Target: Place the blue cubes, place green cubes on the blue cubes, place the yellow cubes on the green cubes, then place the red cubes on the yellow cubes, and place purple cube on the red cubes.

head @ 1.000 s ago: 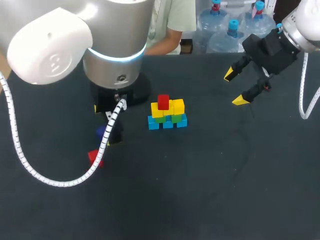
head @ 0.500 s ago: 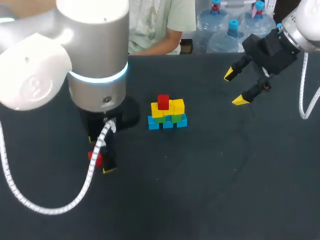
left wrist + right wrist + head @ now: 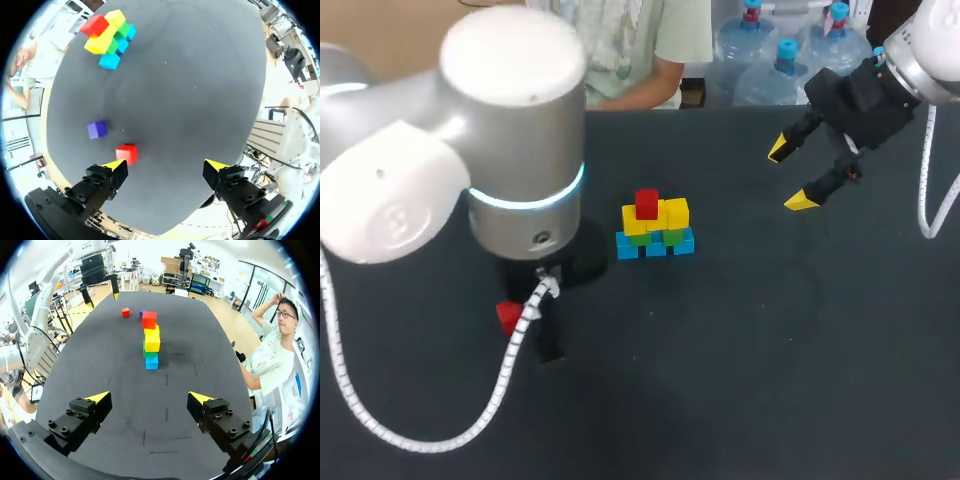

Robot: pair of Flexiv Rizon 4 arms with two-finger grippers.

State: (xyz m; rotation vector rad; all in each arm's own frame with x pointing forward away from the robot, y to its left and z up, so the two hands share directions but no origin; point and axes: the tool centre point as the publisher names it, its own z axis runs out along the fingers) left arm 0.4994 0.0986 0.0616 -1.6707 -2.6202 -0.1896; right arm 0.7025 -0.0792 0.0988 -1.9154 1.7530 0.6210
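Mid-table stands the stack [image 3: 655, 228]: blue cubes [image 3: 655, 246] at the bottom, green cubes [image 3: 671, 236] on them, yellow cubes [image 3: 676, 213] above, and one red cube [image 3: 646, 204] on top at its left end. A loose red cube [image 3: 507, 316] lies at the front left. In the left wrist view that loose red cube [image 3: 126, 153] sits just ahead of one fingertip of my open left gripper [image 3: 166, 166]; a purple cube [image 3: 96, 129] lies a little farther on. My right gripper [image 3: 790, 176] hangs open and empty at the back right, and the stack [image 3: 151, 342] is well ahead of it.
My left arm's large body [image 3: 510, 180] covers the table's left part in the head view and hides the purple cube there. The right wrist view shows my left gripper [image 3: 100, 286] beyond the stack, above the loose red cube [image 3: 125, 312].
My left arm has swung toward the table's front left, carrying its open gripper from beside the purple cube to the loose red cube; the arm now covers the purple cube. The right arm is unmoved.
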